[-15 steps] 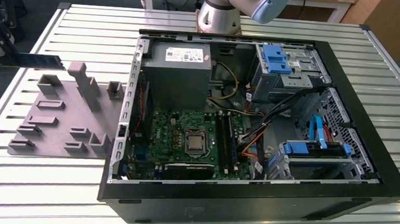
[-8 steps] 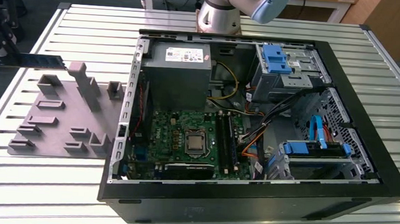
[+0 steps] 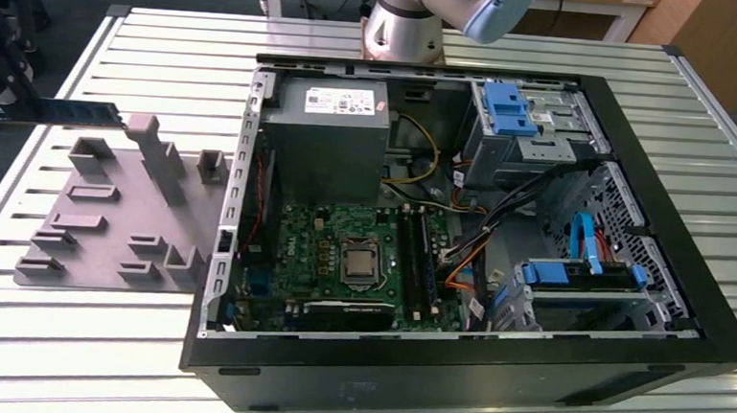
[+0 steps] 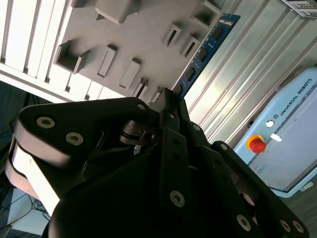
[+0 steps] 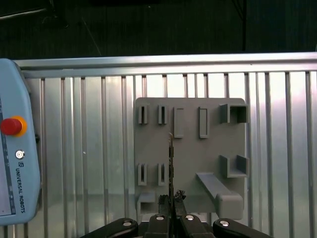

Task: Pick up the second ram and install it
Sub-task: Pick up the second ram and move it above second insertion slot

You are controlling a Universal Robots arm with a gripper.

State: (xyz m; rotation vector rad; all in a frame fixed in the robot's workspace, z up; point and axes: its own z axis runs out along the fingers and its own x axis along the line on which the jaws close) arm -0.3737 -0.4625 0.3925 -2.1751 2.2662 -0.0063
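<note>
Claw (image 5: 171, 202) with ram (image 5: 171, 163) above tray (image 5: 190, 159)

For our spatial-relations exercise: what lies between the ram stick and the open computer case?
In the exterior view, the gray tray with its upright blocks lies between the second ram and the computer case.
</note>
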